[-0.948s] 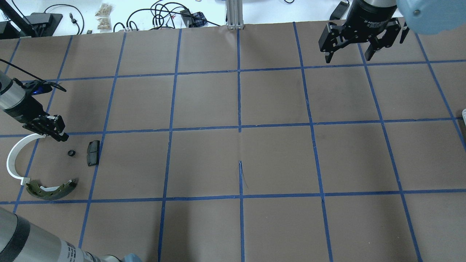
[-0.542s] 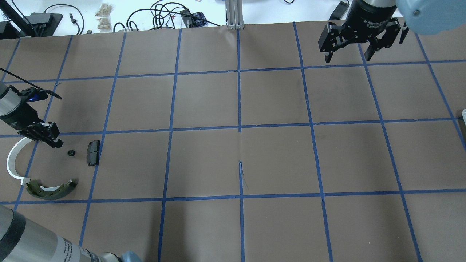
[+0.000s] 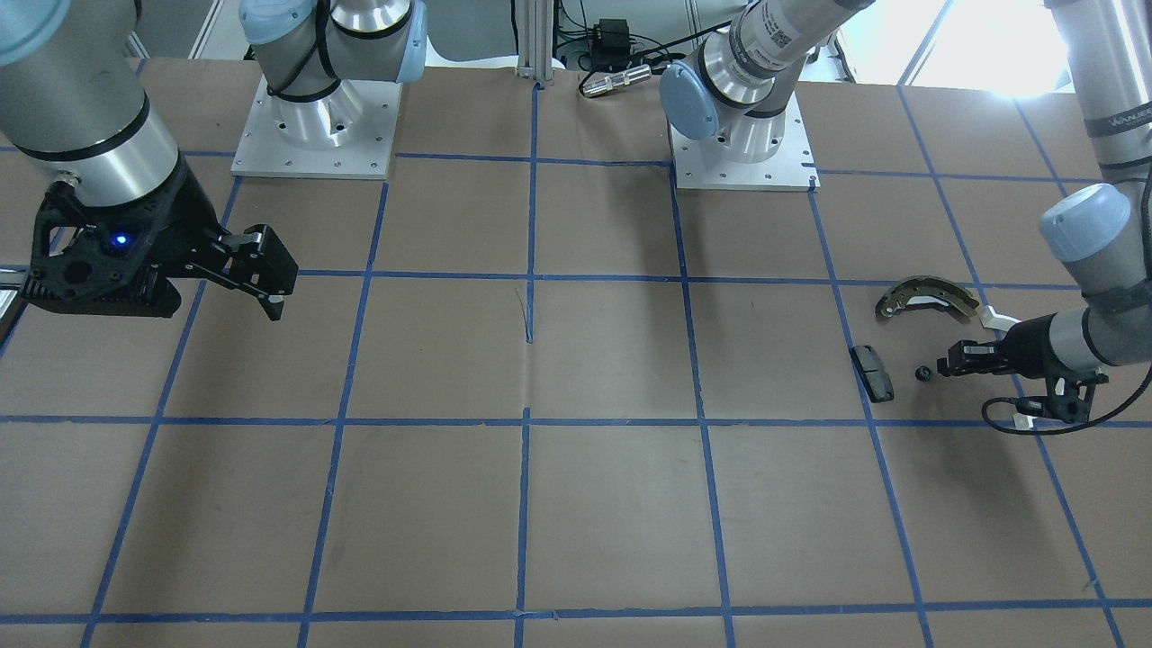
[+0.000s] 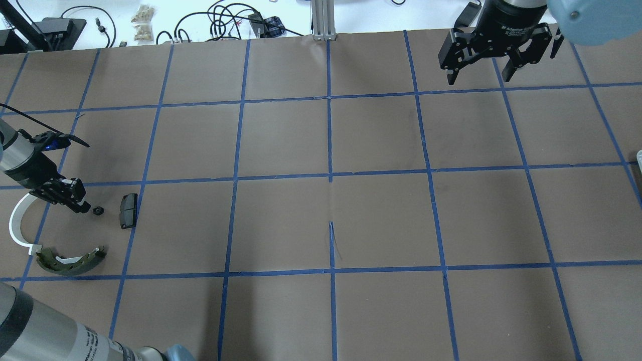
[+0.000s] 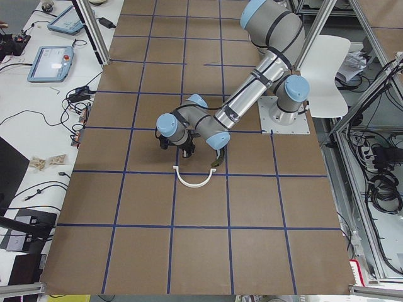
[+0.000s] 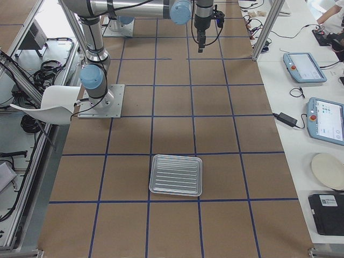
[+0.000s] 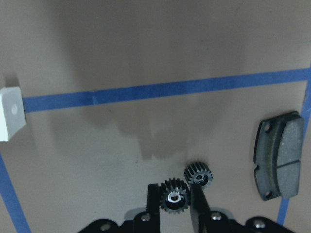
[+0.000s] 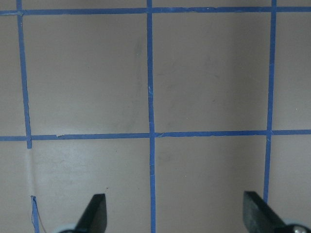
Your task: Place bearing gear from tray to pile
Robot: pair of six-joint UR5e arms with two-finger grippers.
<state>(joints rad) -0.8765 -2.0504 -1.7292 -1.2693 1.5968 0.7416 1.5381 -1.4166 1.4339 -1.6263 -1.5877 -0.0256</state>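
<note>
1. LOWERING TO THE PILE: At the left edge of the overhead view, the left gripper (image 4: 79, 203) has dropped lower and closer to the pile (image 4: 52, 261) over the past second. Its jaws are closed narrowly on a bearing gear (image 7: 175, 198), seen at the bottom of the wrist view.
2. A second gear (image 7: 198, 174) lies on the table (image 4: 381, 220) just beyond the held one, where it lay a second ago. The black pad (image 7: 278, 155) is to its right, with the white arc (image 4: 12, 225) and brass shoe (image 3: 931, 288) nearby.
3. The carry looks all but finished, and only the release seems left.
4. The right gripper (image 4: 479, 75), at the upper right of the overhead view, has barely shifted. Its jaws are spread wide with nothing between them.
5. The tray (image 6: 176, 157) sits at lower centre of the right-end view, well apart from the pile. The overhead view cuts it to a sliver at the right edge.
6. From overhead the jaws cover the held gear. Whether it touches the table or its neighbour cannot be told. In the left-end view the jaws show only small.
</note>
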